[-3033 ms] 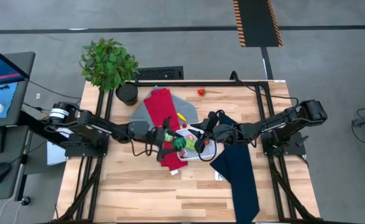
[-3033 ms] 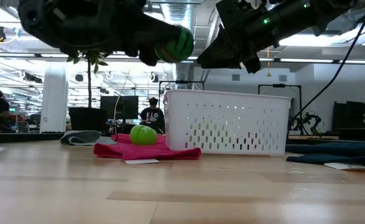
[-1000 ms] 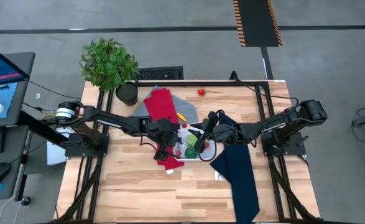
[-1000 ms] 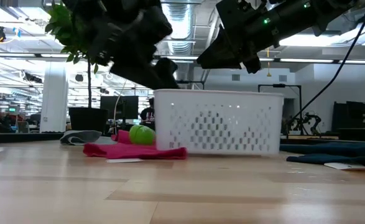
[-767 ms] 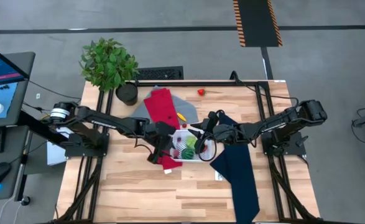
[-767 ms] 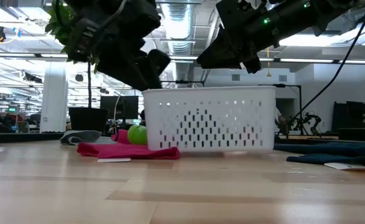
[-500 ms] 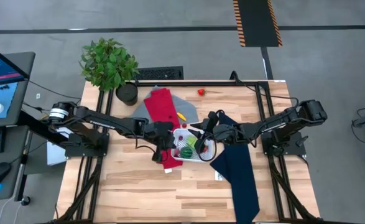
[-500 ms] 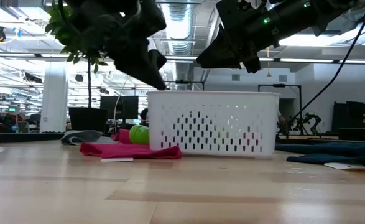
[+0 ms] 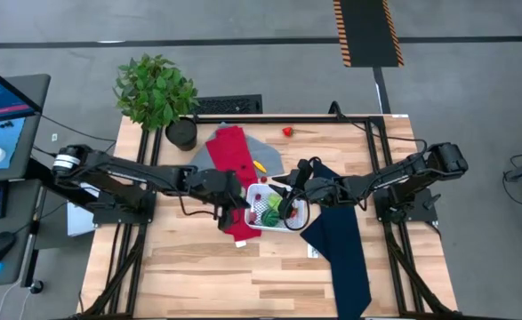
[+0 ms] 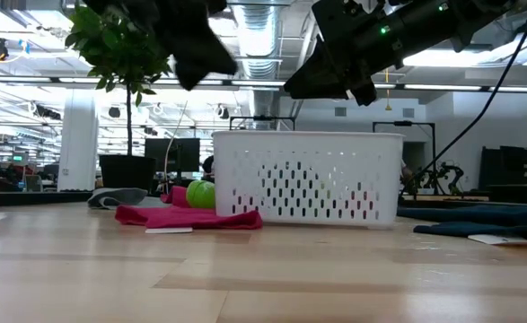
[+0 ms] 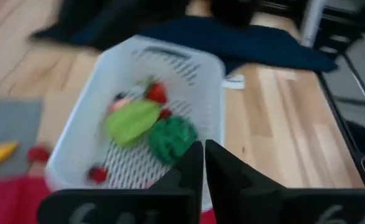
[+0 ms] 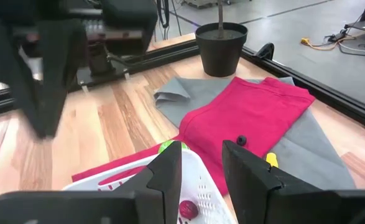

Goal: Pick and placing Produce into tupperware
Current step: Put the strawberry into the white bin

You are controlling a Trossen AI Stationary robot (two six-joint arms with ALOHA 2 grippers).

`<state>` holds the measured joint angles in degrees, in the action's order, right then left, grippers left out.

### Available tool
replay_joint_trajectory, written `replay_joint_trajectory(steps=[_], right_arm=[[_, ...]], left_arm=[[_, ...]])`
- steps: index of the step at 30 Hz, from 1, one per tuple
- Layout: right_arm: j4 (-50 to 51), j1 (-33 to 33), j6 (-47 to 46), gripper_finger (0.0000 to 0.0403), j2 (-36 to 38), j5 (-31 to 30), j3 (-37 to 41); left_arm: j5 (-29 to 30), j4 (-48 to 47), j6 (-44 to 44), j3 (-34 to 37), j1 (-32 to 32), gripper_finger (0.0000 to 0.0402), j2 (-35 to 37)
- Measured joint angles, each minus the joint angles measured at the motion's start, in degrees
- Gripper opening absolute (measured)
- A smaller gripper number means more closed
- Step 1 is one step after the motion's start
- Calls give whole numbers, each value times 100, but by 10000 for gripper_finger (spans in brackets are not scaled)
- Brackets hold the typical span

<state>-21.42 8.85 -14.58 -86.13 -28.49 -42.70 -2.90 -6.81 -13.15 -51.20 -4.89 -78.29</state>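
The white tupperware tub (image 9: 259, 224) (image 10: 308, 179) (image 11: 213, 81) stands mid-table, its left end on the red cloth (image 9: 229, 164). Inside it lie produce pieces: a dark green one (image 11: 173, 137), a light green one (image 11: 132, 121) and small red ones (image 11: 156, 92). A green ball (image 10: 200, 194) (image 12: 168, 147) rests on the red cloth beside the tub. A yellow piece (image 9: 259, 165) lies on the grey cloth, and a red piece (image 9: 287, 132) near the far edge. My left gripper (image 9: 237, 204) (image 11: 203, 146) hangs shut and empty above the tub's left end. My right gripper (image 9: 289, 206) (image 12: 202, 163) hovers open above its right end.
A leafy plant in a black pot (image 9: 158, 93) stands at the far left corner. A grey cloth (image 9: 203, 160) lies under the red one, and a long navy cloth (image 9: 341, 240) runs toward the near right. A small white label (image 9: 314, 252) lies near the navy cloth.
My left gripper has drawn back from the tub's left rim, rising and going toward the table's left edge. The tub and the red cloth under it have slid a little toward the table's left. My right gripper has kept still.
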Motion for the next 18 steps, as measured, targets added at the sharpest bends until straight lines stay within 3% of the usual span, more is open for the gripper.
replay_joint_trajectory(steps=[8, 13, 14, 18], right_arm=[[0, 2, 1, 139, 0, 0, 0], [1, 1, 2, 137, 0, 0, 0], [1, 1, 1, 137, 0, 0, 0], [3, 0, 0, 139, 0, 0, 0]], left_arm=[[981, -1033, -1115, 2, -116, 7, 431], [2155, -1605, -2709, 9, -476, 7, 719], [2339, -1631, -2668, 7, -566, 7, 732], [2440, -2162, -1112, 9, -721, 7, 612]])
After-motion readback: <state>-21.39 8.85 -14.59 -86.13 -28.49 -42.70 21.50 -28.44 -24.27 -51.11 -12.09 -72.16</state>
